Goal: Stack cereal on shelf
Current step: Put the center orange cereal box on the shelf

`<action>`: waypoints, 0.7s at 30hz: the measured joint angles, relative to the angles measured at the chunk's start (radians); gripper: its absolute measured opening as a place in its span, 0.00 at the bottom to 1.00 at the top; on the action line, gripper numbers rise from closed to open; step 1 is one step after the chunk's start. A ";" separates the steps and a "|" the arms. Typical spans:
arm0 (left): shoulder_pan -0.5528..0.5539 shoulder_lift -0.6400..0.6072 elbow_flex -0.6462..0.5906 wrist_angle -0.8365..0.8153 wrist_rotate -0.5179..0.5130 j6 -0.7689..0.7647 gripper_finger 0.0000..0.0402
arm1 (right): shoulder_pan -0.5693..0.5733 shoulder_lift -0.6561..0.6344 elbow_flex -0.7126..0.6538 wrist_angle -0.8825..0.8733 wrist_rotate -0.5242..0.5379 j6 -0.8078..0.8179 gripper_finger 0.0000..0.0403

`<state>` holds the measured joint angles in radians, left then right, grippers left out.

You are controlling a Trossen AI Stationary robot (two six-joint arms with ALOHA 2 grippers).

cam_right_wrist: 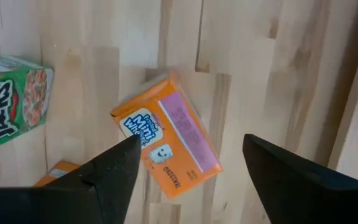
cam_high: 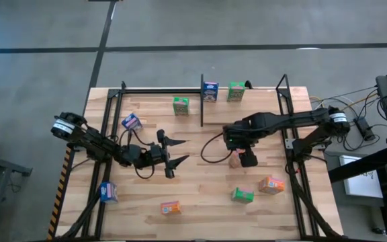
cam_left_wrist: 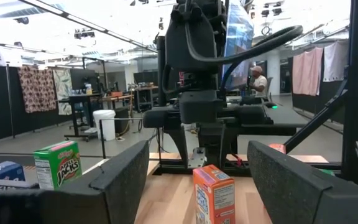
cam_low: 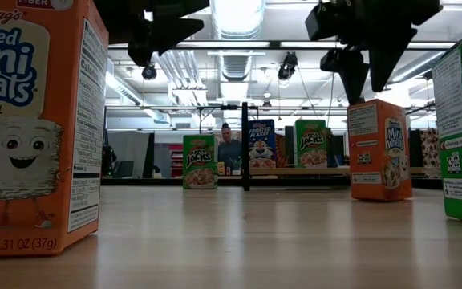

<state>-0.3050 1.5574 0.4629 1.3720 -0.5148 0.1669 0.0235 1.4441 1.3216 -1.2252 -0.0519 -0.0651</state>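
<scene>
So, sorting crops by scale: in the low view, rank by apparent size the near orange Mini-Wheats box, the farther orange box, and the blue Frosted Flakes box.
1. Near orange Mini-Wheats box, enlarged by nearness.
2. Farther orange box.
3. Blue Frosted Flakes box, farthest away.

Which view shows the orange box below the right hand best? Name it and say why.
Right wrist view: the orange box fills the centre, printed front readable. Low view shows it upright, farther off. Left wrist view cuts off its base. High view mostly hides it beneath the right hand.

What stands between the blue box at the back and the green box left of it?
A black upright divider, seen in the high and low views.
</scene>
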 joint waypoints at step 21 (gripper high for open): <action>0.001 0.000 0.000 -0.020 -0.001 -0.011 0.64 | 0.018 0.076 -0.056 -0.016 0.003 -0.132 0.81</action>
<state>-0.3042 1.5578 0.4629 1.3518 -0.5159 0.1563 0.0414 1.5201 1.2655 -1.2414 -0.0485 -0.1974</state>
